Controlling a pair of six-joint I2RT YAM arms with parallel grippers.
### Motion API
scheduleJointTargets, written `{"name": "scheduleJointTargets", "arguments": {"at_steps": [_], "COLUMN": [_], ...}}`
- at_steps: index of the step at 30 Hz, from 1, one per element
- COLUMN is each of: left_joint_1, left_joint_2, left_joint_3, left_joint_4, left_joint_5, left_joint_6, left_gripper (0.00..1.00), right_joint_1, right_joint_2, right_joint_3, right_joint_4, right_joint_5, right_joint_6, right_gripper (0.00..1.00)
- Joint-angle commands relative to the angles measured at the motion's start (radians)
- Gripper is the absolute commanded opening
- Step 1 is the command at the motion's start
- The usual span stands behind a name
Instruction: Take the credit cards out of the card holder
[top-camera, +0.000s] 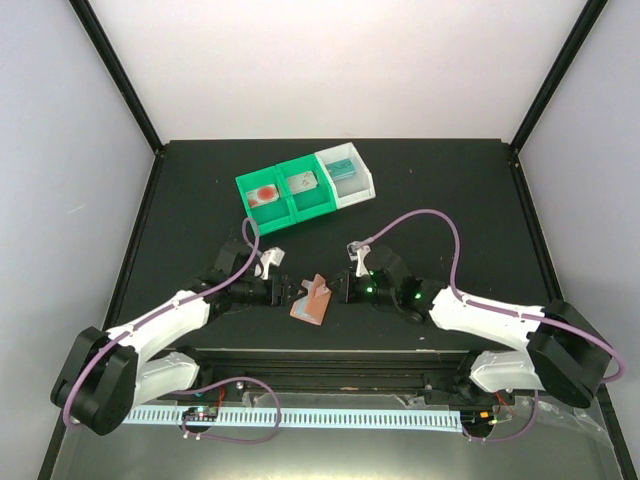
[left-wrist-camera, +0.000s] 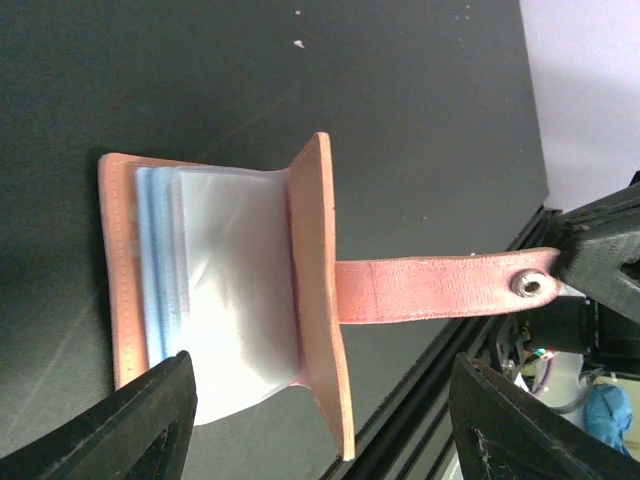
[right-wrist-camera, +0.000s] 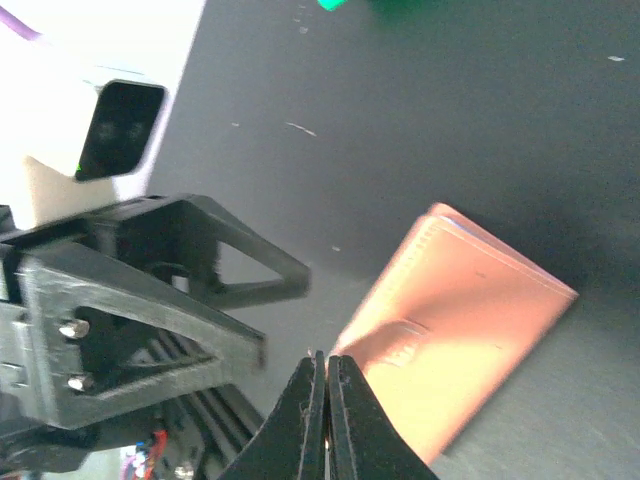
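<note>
1. Salmon-brown leather marks out the small folding card holder (top-camera: 310, 298), which lies open on the black table (top-camera: 450, 210), between the two grippers and near the front edge.
2. At 12 o'clock from it, well apart, stands a row of plastic trays: two green trays (top-camera: 285, 215) and one white tray (top-camera: 362, 188).
3. Each tray holds one of the credit cards. The white card with a red mark (top-camera: 265, 193) is in the left green tray, the pale grey-white card (top-camera: 303, 184) is in the middle one, and the teal card (top-camera: 343, 168) is in the white one.
4. Three cards therefore look to be out already.
5. In the left wrist view the clear and pale blue pockets (left-wrist-camera: 230, 290) show no print or colour inside. They seem empty to me, though the rear sleeves hide behind the front one.
6. At 3 o'clock of the holder, the right gripper (right-wrist-camera: 325, 370) is pinched closed on the leather snap strap (left-wrist-camera: 440, 288) and holds one cover upright.
7. At 9 o'clock, the left gripper (left-wrist-camera: 322, 365) has its jaws spread wide on either side of the holder's near edge, gripping nothing.
8. I judge the task at or close to its end. What seems left is a check of the rear pockets and letting go of the strap.
</note>
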Motion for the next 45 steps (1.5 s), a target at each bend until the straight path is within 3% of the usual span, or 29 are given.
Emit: {"name": "scheduleJointTargets", "arguments": {"at_steps": [1,8,15,29,37,45], "left_joint_1": [-0.003,-0.003,-0.003,-0.007,-0.014,-0.025], "left_joint_2": [0.000,0.003,0.066,0.230,0.287,0.287], "left_joint_3": [-0.008,-0.018,-0.024,-0.050,-0.075,-0.070], "left_joint_4": [-0.034,-0.031,0.003,0.138,0.308,0.394], "left_joint_5": [-0.064,-0.106,-0.094,-0.079,0.060,0.123], "left_joint_6": [0.052,0.053,0.051,0.011,-0.104,-0.165], "left_gripper": [0.70,0.69,0.65,0.63,0.54,0.44], "right_joint_1": [-0.006,-0.011,-0.014,-0.016,-0.017,-0.015], "right_joint_2": [-0.041,-0.115,-0.061,-0.013,-0.032,-0.128], "right_joint_3": [-0.050,-0.128,-0.190,-0.221,-0.198,-0.116], "right_joint_4": [-0.123,-0.272,-0.295,-0.205,-0.212,-0.372], "right_joint_5": [0.133,0.323,0.391,0.360,0.344,0.347], "right_joint_6": [-0.042,-0.049,0.010,0.035,0.024,-0.001], "right_gripper": [0.01,0.01,0.01,0.01,0.01,0.29]}}
